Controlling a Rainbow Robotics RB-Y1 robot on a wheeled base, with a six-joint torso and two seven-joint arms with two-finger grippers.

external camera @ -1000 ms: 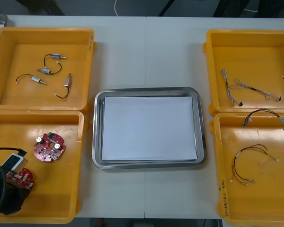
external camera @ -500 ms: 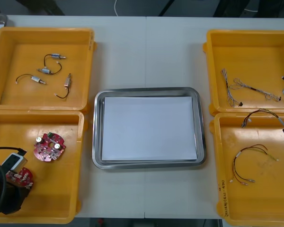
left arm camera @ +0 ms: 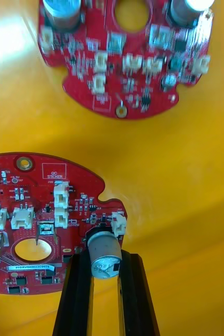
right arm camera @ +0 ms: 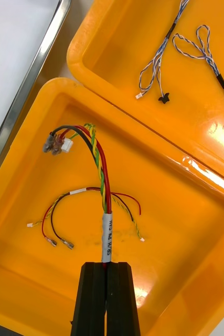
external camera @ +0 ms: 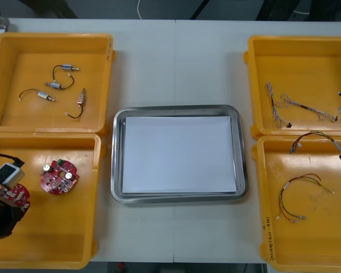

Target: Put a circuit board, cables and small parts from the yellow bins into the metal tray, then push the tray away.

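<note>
Checking progress: tray [external camera: 116,165] at centre has nothing in it but the white liner, so imo zero items are delivered. Board, cables, small parts and the push are all left to do.

Left gripper [left arm camera: 105,262] is at 8 o'clock in the near left bin [external camera: 74,239]. Its fingers are narrow, clamped on a silver can-shaped component at the rim of a red board [left arm camera: 33,210], so it's holding the board by that. Can't tell if the board is off the bin floor. 2nd board [external camera: 59,176] lies close by at its 2 o'clock, not touching.

Right gripper [right arm camera: 106,266] is at 4 o'clock over the near right bin [external camera: 321,239], fingers pinched nearly together on the sleeved end of a red/yellow cable [right arm camera: 102,173]. The rest sticks out past the fingertips w/ connectors at the far end. A loose cable [right arm camera: 70,205] lies on the bin floor under it.

Small metal parts [external camera: 51,85] sit in the 10 o'clock bin and the blue-white cables [external camera: 284,105] in the 2 o'clock bin, both untouched afaict.
</note>
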